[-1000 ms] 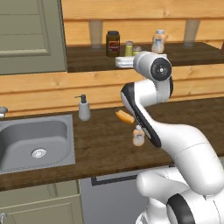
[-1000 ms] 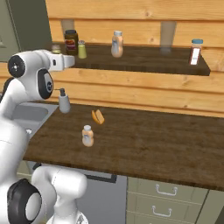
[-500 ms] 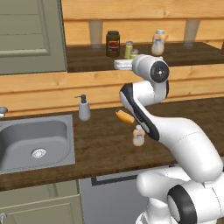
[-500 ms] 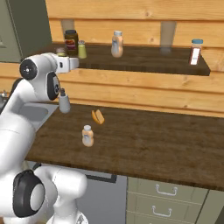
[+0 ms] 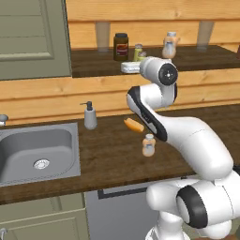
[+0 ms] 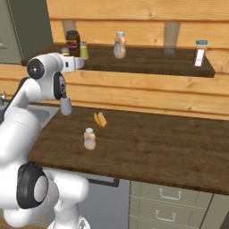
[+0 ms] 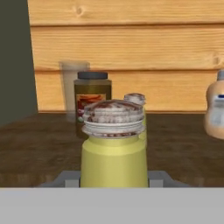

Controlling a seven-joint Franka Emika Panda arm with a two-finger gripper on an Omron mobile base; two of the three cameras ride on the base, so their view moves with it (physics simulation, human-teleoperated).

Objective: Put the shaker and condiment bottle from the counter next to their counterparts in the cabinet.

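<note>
hand view: shaker (image 7: 113,151) between jaws

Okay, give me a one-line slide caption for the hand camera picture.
Gripper holds the yellow-green shaker just before its twin and the brown jar on the cabinet shelf.

Shaker (image 7: 113,164): matt yellow-green body, dull speckled metallic cap. Cabinet (image 7: 39,144): dark wood floor, light plank back. Tabletop (image 6: 147,147): dark wood grain.
</note>
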